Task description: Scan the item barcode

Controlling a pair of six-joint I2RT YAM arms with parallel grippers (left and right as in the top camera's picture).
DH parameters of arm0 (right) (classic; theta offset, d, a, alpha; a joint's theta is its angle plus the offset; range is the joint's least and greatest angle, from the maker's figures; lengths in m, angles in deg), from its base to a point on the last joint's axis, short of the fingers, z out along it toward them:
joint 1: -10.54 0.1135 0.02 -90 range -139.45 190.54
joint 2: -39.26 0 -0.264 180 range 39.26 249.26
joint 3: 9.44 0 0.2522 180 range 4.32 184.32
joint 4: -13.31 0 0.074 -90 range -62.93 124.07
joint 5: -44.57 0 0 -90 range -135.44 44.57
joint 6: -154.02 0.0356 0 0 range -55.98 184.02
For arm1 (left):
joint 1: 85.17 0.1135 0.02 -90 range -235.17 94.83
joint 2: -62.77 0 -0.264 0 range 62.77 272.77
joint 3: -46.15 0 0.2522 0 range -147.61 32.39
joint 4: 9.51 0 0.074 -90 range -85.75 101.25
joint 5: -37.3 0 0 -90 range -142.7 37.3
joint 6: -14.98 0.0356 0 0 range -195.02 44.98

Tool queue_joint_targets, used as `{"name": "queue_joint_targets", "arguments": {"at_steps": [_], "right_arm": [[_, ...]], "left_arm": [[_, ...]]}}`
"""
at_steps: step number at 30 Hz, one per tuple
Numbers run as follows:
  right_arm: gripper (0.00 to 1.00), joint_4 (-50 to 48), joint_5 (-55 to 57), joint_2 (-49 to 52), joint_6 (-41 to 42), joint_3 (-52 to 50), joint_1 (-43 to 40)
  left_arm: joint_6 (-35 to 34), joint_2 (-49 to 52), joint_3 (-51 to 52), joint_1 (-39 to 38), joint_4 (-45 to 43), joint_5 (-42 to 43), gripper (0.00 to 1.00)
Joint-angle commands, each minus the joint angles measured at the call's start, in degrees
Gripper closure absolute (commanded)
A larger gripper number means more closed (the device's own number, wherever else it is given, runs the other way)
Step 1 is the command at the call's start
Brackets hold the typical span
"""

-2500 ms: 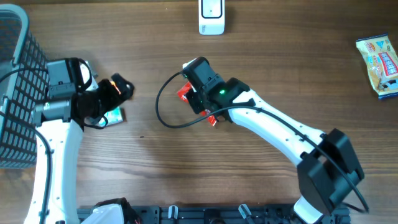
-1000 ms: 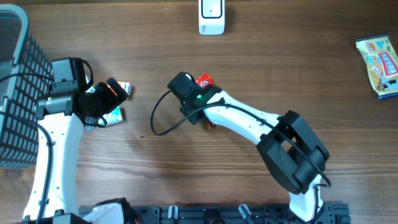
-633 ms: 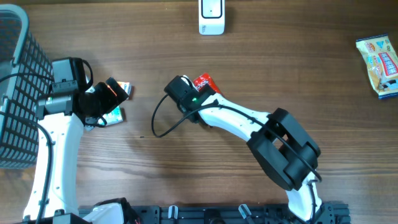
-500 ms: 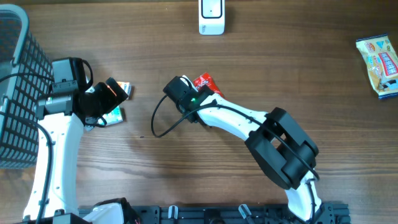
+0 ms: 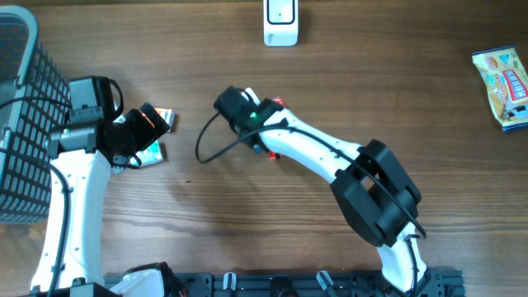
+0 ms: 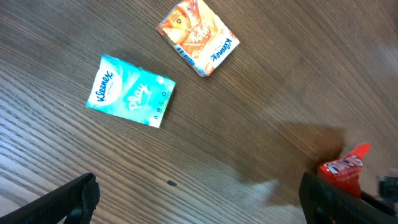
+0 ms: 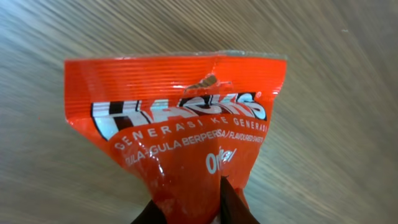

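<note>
**A:** Progress on the scan?

**B:** Early, by my judgement. My right hand (image 7: 189, 210) is pinched shut on the lower edge of the red sweet packet (image 7: 180, 118), near the middle of the table (image 5: 371, 49). The scanner (image 5: 280, 22) stands well apart at the far edge, so the barcode is not yet shown to it. Whether the packet is off the wood, I cannot tell.

**A:** And the other hand?

**B:** My left hand (image 6: 199, 198) hangs wide open and empty over the left side. It is above a blue tissue pack (image 6: 130, 91) and an orange pack (image 6: 198, 36), near the wire basket (image 5: 16, 124).

**A:** What is the packet like?

**B:** Thin glossy foil, crimped in fine ridges along the top seal, with what looks like a small nick there. It creases and narrows where my fingers (image 7: 233, 205) squeeze it. This face shows white lettering and no barcode, so I expect it wants turning. The scanner is a smooth white block with rounded corners, and the table is dark wood grain.
</note>
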Motion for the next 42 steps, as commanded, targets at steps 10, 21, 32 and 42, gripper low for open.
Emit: {"name": "queue_joint_targets", "arguments": {"at_steps": [10, 21, 32, 42], "right_arm": [[0.94, 1.88, -60.59, -1.22, 3.72, 5.18, -15.67], [0.92, -15.23, -91.08, -1.20, 8.68, -17.27, -32.33], [0.62, -11.63, -63.25, -3.67, 12.63, -20.22, -37.18], [0.00, 6.67, -44.02, -13.25, 2.01, -6.88, -37.22]], "left_arm": [[-0.52, 0.37, -0.37, 0.31, -0.11, -0.79, 0.00], [-0.55, 0.37, -0.37, 0.31, -0.15, -0.76, 0.00], [-0.57, 0.37, -0.37, 0.31, -0.17, -0.07, 0.00], [-0.55, 0.74, -0.37, 0.11, -0.59, 7.43, 0.00]]}}
